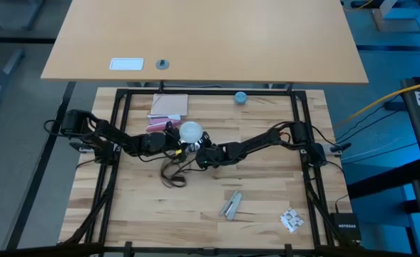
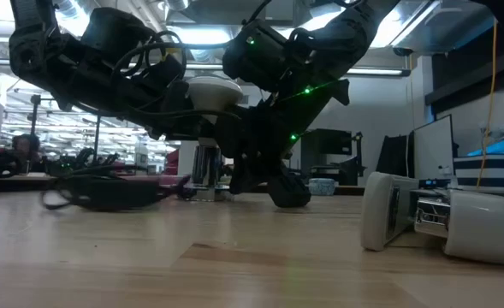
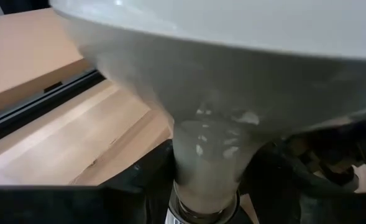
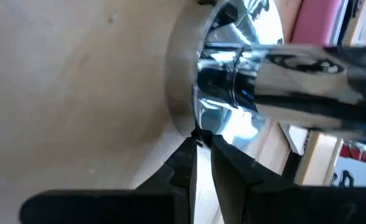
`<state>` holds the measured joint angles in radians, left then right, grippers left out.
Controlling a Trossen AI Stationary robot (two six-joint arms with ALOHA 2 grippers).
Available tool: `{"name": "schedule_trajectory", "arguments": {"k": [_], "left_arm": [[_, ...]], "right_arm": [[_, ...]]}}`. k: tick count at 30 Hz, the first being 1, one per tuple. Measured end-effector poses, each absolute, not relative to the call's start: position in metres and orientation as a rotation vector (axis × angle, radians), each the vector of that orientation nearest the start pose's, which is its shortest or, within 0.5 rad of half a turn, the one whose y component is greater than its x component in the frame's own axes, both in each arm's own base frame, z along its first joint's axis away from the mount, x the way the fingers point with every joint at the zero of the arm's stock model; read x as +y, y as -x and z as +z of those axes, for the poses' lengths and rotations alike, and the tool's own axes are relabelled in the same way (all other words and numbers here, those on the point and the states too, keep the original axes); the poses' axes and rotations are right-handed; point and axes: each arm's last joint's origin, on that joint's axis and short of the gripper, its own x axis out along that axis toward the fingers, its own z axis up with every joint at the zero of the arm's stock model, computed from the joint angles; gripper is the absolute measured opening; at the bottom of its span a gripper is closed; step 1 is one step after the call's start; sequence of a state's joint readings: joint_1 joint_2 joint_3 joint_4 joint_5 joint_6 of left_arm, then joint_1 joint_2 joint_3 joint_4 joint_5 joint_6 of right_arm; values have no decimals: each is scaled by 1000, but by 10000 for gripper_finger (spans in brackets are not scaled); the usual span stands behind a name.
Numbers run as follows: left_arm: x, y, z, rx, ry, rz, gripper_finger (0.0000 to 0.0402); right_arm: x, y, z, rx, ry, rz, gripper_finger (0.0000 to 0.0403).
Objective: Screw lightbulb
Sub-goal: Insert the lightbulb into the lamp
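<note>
From above, the small white frosted globe lightbulb (image 1: pixel 190 131) sits at the middle of the pale wooden slatted table (image 1: pixel 124 214), with the left gripper (image 1: pixel 175 141) just beside it on one side and the right gripper (image 1: pixel 201 152) just beside it on the other; I cannot tell from here how either pair of jaws stands. At table height, the bulb (image 2: pixel 216 90) is raised above a shiny metal base (image 2: pixel 207 171), both dark arms crowded round it. The left wrist camera shows the bulb's pale grey neck (image 3: pixel 209 168) between dark fingers (image 3: pixel 139 180), which hold it. The right wrist camera shows the right gripper (image 4: pixel 202 144) with jaws narrow, their tips pinching the rim of a shiny chrome lamp base (image 4: pixel 232 68).
</note>
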<state>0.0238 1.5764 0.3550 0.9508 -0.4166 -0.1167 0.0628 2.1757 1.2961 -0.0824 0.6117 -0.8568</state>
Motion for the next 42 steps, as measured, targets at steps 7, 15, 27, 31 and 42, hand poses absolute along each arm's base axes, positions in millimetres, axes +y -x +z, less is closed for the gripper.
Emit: {"name": "schedule_trajectory", "arguments": {"k": [7,15,27,31,42], "left_arm": [[18,-252,133,240,62,451,170],[18,-252,133,239,61,451,170],[18,-252,133,238,61,454,170],[18,-253,134,236,61,454,170],[18,-253,134,237,61,454,170]], "right_arm": [[16,-423,100,1111,1110,-95,48],[35,-422,113,1027,1096,-28,48],[52,-436,122,767,992,93,48],[54,-437,123,736,968,150,48],[56,-433,119,779,1014,214,48]]}}
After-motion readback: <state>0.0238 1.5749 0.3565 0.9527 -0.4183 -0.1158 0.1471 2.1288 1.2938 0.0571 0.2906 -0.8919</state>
